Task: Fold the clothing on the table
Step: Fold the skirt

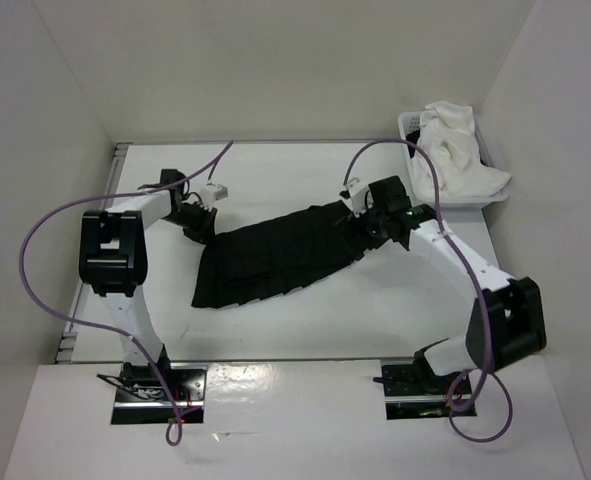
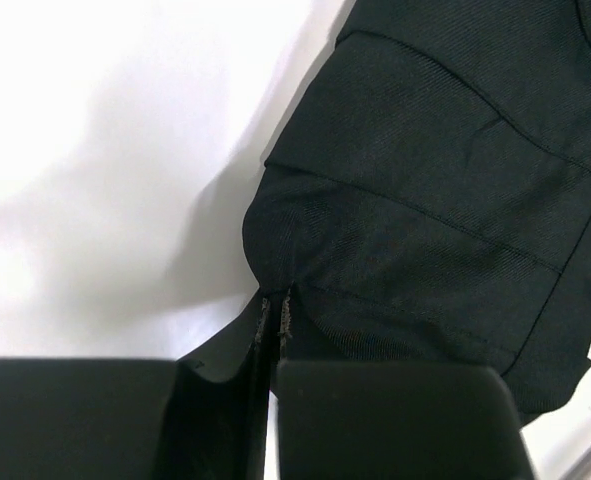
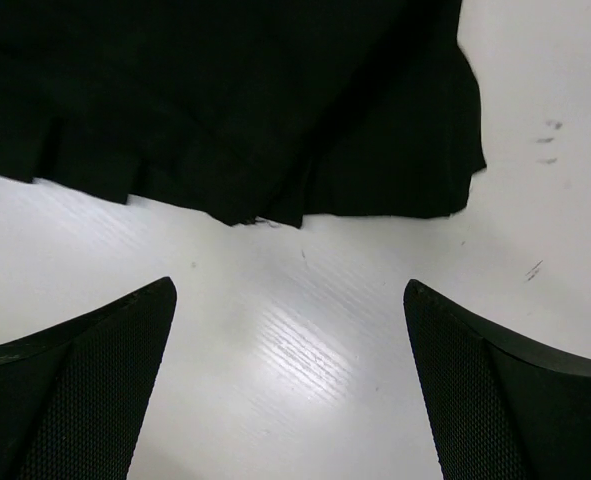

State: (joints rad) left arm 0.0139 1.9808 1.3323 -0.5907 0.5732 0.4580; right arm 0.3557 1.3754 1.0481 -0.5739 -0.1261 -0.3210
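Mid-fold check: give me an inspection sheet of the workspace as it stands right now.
Surface: white table, a few small dark marks.
Job's things: black pleated skirt lies spread diagonally mid-table, not yet folded.
Clutter: white basket at the far right corner, holding white cloth.
Grippers: left gripper shut, fingers pinching the skirt's left-end corner; right gripper open at the skirt's right end, holding nothing.
Cables: purple cables, one looping off each arm; neither lies on the skirt.
Surroundings: plain white walls on three sides.
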